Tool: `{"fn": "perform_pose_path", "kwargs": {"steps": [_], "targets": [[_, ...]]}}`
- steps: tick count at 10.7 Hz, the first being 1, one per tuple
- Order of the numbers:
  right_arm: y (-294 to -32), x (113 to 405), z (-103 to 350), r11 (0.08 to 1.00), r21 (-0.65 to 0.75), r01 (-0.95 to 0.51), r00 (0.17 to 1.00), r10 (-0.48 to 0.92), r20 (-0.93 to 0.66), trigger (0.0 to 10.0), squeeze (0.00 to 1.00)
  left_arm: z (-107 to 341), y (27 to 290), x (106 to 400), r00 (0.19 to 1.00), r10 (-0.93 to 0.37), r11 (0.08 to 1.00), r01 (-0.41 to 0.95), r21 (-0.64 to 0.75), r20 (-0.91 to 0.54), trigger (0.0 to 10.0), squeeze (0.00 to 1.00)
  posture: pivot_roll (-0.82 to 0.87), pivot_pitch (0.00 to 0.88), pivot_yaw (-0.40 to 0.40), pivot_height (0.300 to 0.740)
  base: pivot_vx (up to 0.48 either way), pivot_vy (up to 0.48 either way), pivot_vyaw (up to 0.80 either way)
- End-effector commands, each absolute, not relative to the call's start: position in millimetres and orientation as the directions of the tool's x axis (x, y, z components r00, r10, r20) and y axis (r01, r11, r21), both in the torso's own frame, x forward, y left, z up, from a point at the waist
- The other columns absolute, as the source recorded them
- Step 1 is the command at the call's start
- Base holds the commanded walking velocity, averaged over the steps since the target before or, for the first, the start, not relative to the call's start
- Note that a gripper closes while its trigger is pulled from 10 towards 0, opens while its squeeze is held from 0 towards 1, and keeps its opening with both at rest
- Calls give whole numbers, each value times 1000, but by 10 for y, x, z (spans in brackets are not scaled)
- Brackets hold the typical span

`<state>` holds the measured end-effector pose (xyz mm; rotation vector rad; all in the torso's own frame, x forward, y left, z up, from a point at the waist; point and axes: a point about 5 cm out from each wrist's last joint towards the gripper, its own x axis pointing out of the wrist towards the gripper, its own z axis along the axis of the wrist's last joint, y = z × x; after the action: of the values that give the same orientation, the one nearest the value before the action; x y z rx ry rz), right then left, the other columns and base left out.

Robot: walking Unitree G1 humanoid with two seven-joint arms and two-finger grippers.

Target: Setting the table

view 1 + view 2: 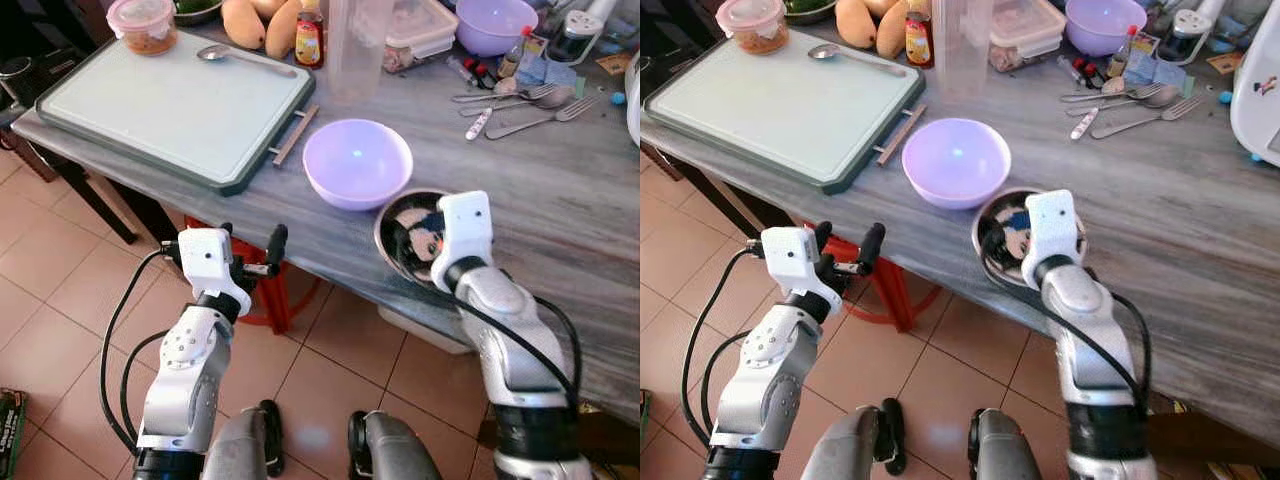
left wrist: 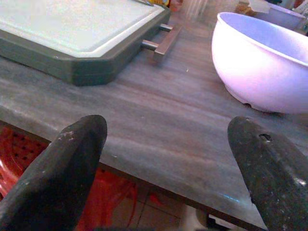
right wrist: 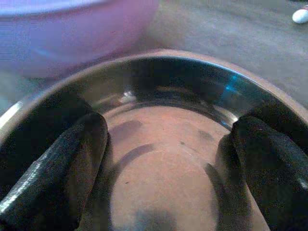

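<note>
Both arms reached out from the robot. Its right claw [image 3: 168, 159] was inside the steel bowl [image 1: 392, 228], fingers [image 3: 57, 168] wide apart and not squeezing anything. That bowl sat at the near edge of the grey surface [image 1: 560, 210], just beside a purple bowl [image 1: 357, 160]. The left claw [image 2: 168, 159] hung in front of the edge, fingers apart and empty. A green cutting board [image 1: 170, 105] lay farther left, with a spoon [image 1: 240, 57] on it.

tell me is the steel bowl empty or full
Empty. The right wrist view shows the steel bowl with a bare, shiny bottom between the right gripper's open fingers.
</note>
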<state>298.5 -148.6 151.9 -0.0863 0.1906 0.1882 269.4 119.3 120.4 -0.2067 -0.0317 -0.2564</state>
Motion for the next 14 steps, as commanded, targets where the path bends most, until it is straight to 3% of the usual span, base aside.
{"fn": "perform_pose_path", "kwargs": {"steps": [1,4,8,14], "targets": [[-1506,2987,1498,981,-48,-186,964,173,-200,10000,0,1207,1201,2682,969,-242,950,248,-191,51,10000,0,-60,210,17,740,0,0,0],[-1578,2858,1471,982,-57,-181,965,166,-204,10000,0,1197,1216,2670,971,-235,952,239,-193,42,10000,0,-58,208,16,740,0,0,0],[-1691,2717,1596,988,-95,-119,991,112,-75,10000,0,1206,1231,2692,970,-239,951,244,-190,46,10000,0,-69,195,32,740,0,0,0],[-1554,2992,1507,982,-28,-188,976,184,-120,10000,0,1211,1223,2710,970,-239,953,243,-181,43,10000,0,-55,186,33,740,0,0,0]]}}
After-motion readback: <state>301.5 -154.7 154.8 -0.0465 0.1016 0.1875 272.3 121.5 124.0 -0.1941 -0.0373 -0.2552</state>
